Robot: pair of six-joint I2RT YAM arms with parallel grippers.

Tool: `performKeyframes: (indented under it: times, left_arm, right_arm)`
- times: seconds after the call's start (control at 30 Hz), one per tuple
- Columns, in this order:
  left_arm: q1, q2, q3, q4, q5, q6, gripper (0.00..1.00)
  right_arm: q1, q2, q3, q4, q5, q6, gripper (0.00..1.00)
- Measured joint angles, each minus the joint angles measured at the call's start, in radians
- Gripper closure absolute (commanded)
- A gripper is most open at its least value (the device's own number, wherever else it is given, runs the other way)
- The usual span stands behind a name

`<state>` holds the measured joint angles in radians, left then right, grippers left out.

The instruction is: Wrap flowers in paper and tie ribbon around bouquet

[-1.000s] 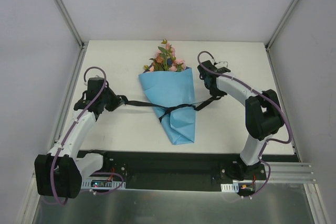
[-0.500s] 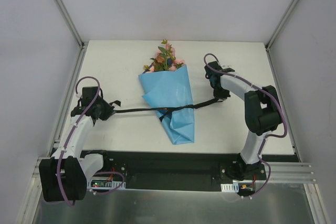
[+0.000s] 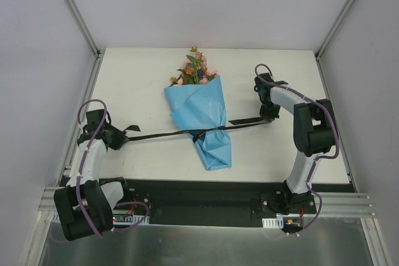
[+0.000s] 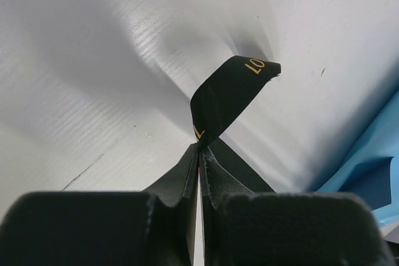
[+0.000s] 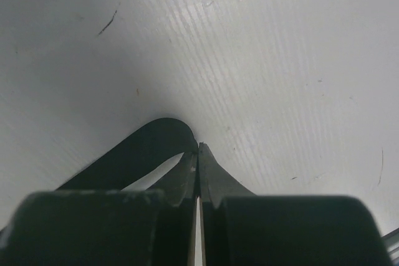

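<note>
The bouquet lies mid-table: a light blue paper cone, with the pink and orange flowers and green leaves at its far, wide end. A black ribbon crosses the cone's narrow part in a knot and runs taut to both sides. My left gripper is shut on the ribbon's left end, whose free tip with gold lettering curls up past the fingers. At the right, my right gripper is shut on the other ribbon end, which loops out to the left of its fingertips.
White walls with metal frame posts stand close on the left, right and back. A black base rail runs along the near edge. Purple cables loop off both arms.
Both grippers have pulled outward, left one further left and nearer, right one further right. The ribbon has drawn straight and tight, pinching the cone narrower at the knot.
</note>
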<state>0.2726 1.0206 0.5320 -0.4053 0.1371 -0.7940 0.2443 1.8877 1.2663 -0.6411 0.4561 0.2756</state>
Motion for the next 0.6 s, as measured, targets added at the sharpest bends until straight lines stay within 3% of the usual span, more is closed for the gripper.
performKeyframes:
  times: [0.17, 0.2, 0.27, 0.3, 0.33, 0.4, 0.43, 0.47, 0.6]
  left_arm:
    - [0.016, 0.001, -0.009, 0.016, 0.021, 0.001, 1.0]
    - [0.018, 0.003, -0.014, 0.023, 0.036, 0.002, 0.93]
    - [0.026, 0.022, -0.019, 0.041, 0.081, 0.006, 0.75]
    - [0.031, 0.037, -0.021, 0.056, 0.123, 0.009, 0.55]
    - [0.031, 0.051, -0.027, 0.081, 0.16, 0.007, 0.45]
    - [0.03, 0.059, -0.048, 0.119, 0.218, 0.0, 0.12]
    - [0.029, 0.057, -0.059, 0.13, 0.247, -0.004, 0.01]
    - [0.028, 0.051, -0.068, 0.137, 0.273, -0.012, 0.01]
    - [-0.001, 0.002, -0.076, 0.144, 0.344, -0.067, 0.01]
  right_arm:
    - [-0.013, 0.0, -0.005, 0.007, -0.048, -0.008, 1.0]
    - [-0.016, 0.0, -0.005, 0.01, -0.071, -0.017, 0.94]
    - [-0.022, 0.0, -0.005, 0.016, -0.122, -0.025, 0.75]
    - [-0.023, 0.0, -0.005, 0.018, -0.142, -0.026, 0.56]
    - [-0.022, 0.0, -0.005, 0.018, -0.163, -0.027, 0.43]
    - [-0.022, -0.004, -0.003, 0.015, -0.194, -0.019, 0.14]
    - [-0.022, -0.006, -0.002, 0.013, -0.209, -0.012, 0.1]
    - [-0.022, -0.008, -0.001, 0.008, -0.22, 0.001, 0.01]
    - [-0.022, -0.033, -0.008, -0.027, -0.256, 0.057, 0.0]
